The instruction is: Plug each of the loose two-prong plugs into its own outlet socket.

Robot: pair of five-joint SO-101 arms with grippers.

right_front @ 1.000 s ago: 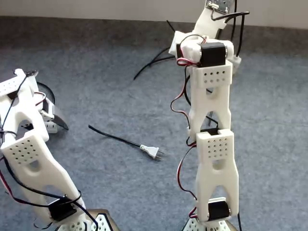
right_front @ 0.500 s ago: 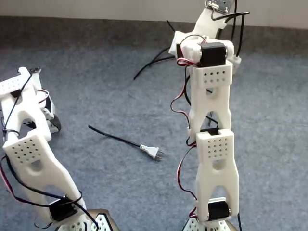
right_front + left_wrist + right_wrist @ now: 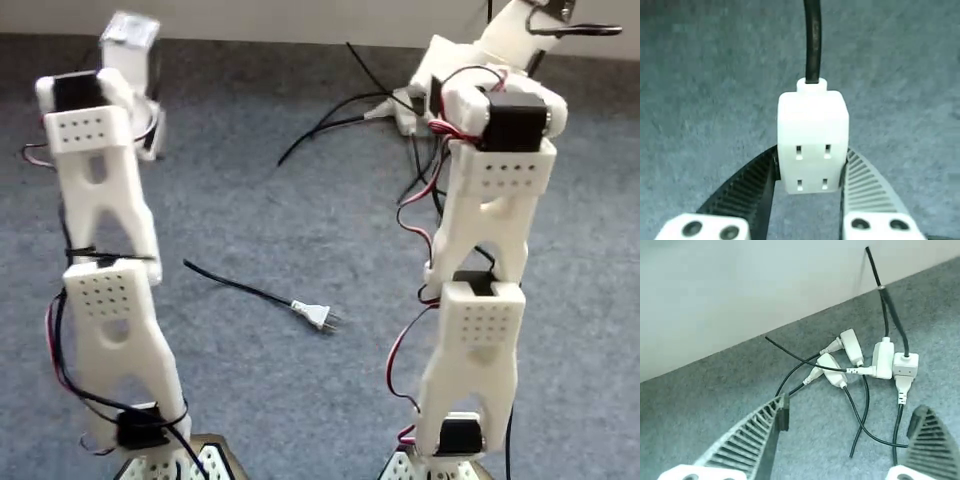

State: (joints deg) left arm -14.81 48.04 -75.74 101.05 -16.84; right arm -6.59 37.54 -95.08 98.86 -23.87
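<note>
The left gripper is clamped on the sides of a white outlet block; the right gripper hangs wide open, empty, above a tangle of white plugs. The loose two-prong plug lies on the carpet between the arms. It looks light and rigid on a limp cord, and is probably best pinched across its body behind the prongs.

Loose plug, held socket block
Two-prong plug flat on carpet; white four-slot block pinched in left gripper; white socket cluster well beyond plug.
</note>
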